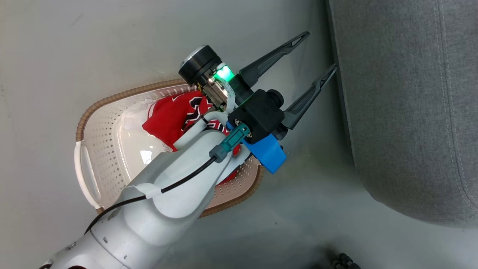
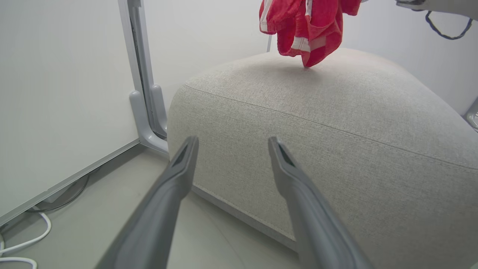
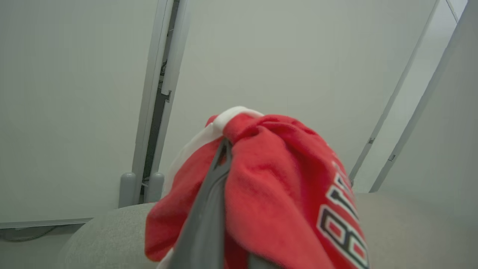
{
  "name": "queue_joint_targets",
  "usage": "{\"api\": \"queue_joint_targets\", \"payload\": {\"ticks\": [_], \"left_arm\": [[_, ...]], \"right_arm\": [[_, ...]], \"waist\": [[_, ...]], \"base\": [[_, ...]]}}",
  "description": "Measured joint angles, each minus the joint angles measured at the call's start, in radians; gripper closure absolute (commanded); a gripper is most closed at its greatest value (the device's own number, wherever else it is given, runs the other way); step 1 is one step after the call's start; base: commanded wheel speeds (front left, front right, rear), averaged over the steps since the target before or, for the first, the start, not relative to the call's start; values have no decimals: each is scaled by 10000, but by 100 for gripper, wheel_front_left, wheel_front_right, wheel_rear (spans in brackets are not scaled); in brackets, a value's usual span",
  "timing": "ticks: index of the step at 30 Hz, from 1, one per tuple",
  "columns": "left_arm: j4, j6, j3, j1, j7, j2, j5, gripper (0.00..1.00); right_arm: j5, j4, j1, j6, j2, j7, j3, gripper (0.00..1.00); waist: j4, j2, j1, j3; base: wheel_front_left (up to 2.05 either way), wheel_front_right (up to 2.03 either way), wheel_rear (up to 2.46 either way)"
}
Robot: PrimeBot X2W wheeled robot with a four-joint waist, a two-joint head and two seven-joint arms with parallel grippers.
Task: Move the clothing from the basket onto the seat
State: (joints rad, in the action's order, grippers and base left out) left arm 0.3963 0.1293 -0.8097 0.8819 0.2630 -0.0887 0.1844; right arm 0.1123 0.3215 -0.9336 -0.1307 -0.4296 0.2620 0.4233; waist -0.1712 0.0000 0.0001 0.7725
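Nearest you: your pale left forearm (image 1: 179, 179) is reaching out over the near right part of the basket (image 1: 130, 91), hiding some of its rim.
In the air: the held jersey (image 3: 269, 186), red with white trim, is hanging bunched from your right gripper (image 3: 226, 146). Its lowest corner is dangling down to the top of the seat (image 2: 298, 123), and you cannot tell whether it is touching.
Right arm's end: the fingers are pinching together on the held jersey, with cloth draping over them.
In the basket: the basket jersey (image 1: 168, 116) is lying toward the far right side, partly under your forearm.
On the floor (image 1: 56, 56): the basket is sitting left of the seat, apart from it.
Left arm's end: your left gripper (image 1: 321, 50) is holding its fingers wide apart, gripping nothing. It is hovering between basket and seat, tips pointing at the seat's side.
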Motion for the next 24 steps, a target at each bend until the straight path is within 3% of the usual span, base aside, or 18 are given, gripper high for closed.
{"api": "queue_joint_targets", "payload": {"ticks": [18, 19, 20, 21, 24], "left_arm": [[69, 2, -63, 108, 0, -40, 98, 0], [71, 2, -44, 104, 0, -40, 98, 0], [71, 2, -27, 91, 0, -38, 100, 0], [67, 2, -10, 56, 0, -36, 100, 0], [61, 2, 90, -100, 0, -35, 119, 0]], "right_arm": [[144, 4163, 100, 0, 451, 4, -719, 100], [142, 4274, 103, 0, 456, 4, -773, 58], [144, 4286, 111, 0, 460, 2, -786, 23], [140, 4266, 136, 0, 460, 4, -782, 0], [132, 4119, 472, 0, 635, 4, -694, 0]], "waist": [[74, 0, 0, 14], [67, 0, -1, -41], [59, 0, 0, -103], [49, 0, -1, -175], [-4, 0, -1, -459]], "base": [[0, 0, 0], [0, 0, 0], [0, 0, 0], [0, 0, 0], [0, 0, 0]]}}
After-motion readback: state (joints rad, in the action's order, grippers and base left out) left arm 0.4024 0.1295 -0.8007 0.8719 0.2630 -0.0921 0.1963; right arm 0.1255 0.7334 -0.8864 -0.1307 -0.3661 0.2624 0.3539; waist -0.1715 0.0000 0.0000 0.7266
